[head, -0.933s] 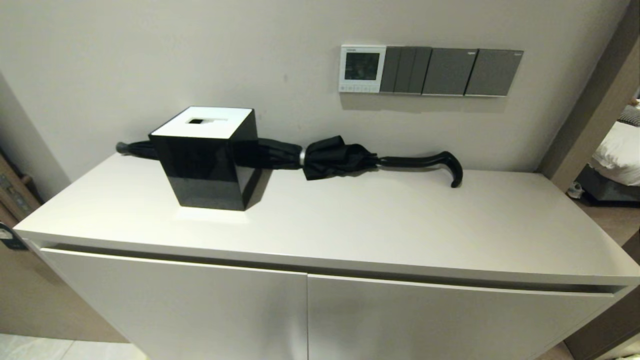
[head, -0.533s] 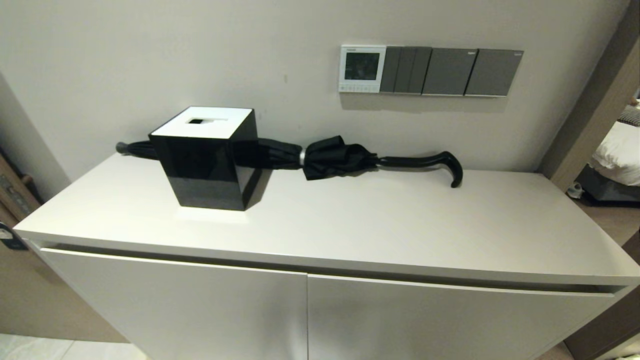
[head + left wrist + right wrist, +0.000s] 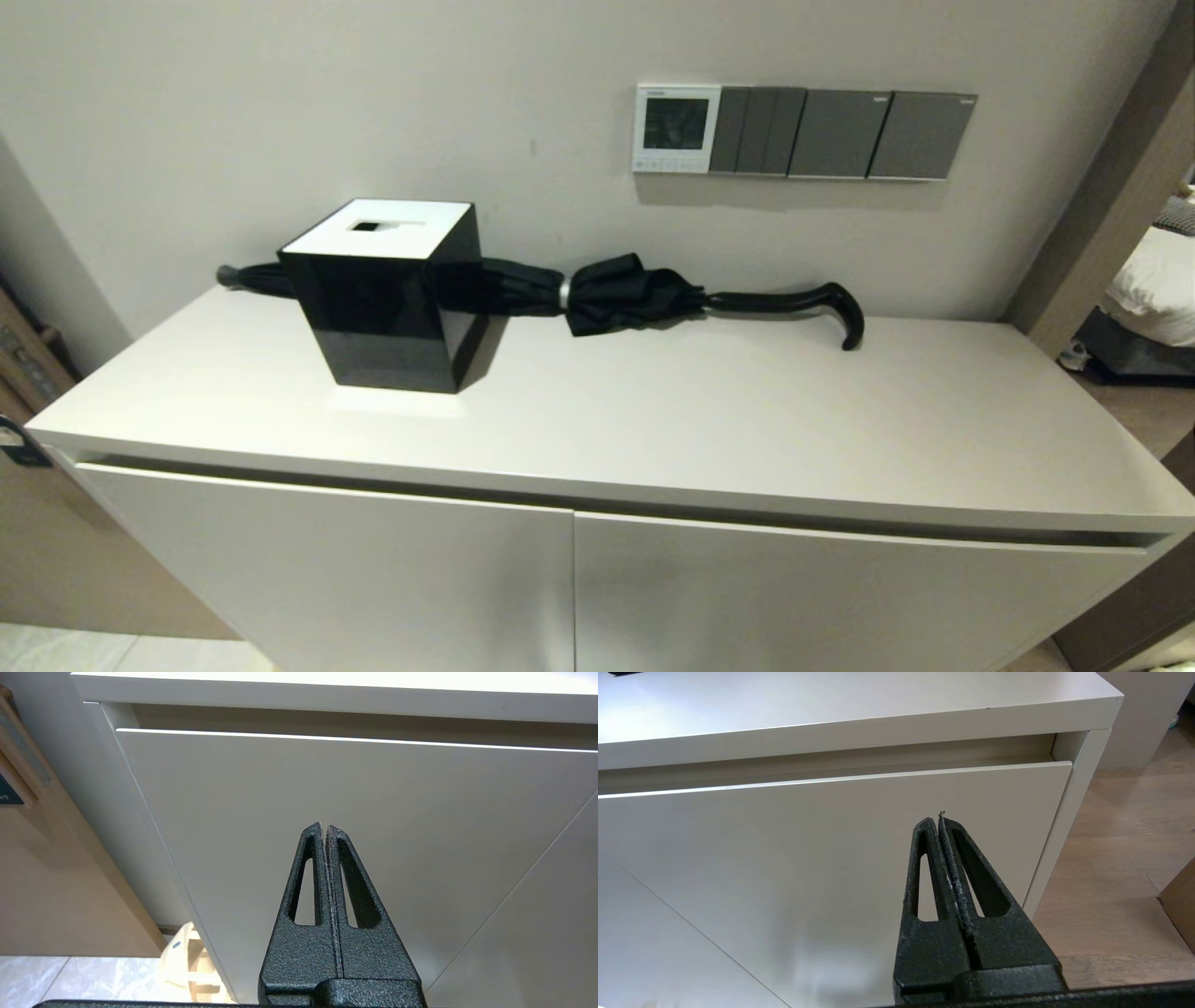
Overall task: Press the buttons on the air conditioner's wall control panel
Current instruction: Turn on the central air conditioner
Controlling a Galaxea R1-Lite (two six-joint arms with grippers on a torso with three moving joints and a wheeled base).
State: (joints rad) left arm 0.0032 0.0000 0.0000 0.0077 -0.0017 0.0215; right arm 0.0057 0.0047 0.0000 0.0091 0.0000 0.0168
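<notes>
The air conditioner's wall control panel (image 3: 676,127) is a small white-framed square with a dark screen, on the wall above the cabinet. Its buttons (image 3: 670,165) are a row of tiny light grey keys along its bottom edge. Neither arm shows in the head view. My left gripper (image 3: 324,828) is shut and empty, low before the cabinet's left door. My right gripper (image 3: 937,820) is shut and empty, low before the right door near the cabinet's right end.
Dark grey switch plates (image 3: 840,133) adjoin the panel on its right. On the white cabinet top (image 3: 653,420) a black tissue box (image 3: 383,294) stands at the left and a black folded umbrella (image 3: 635,291) lies along the wall below the panel.
</notes>
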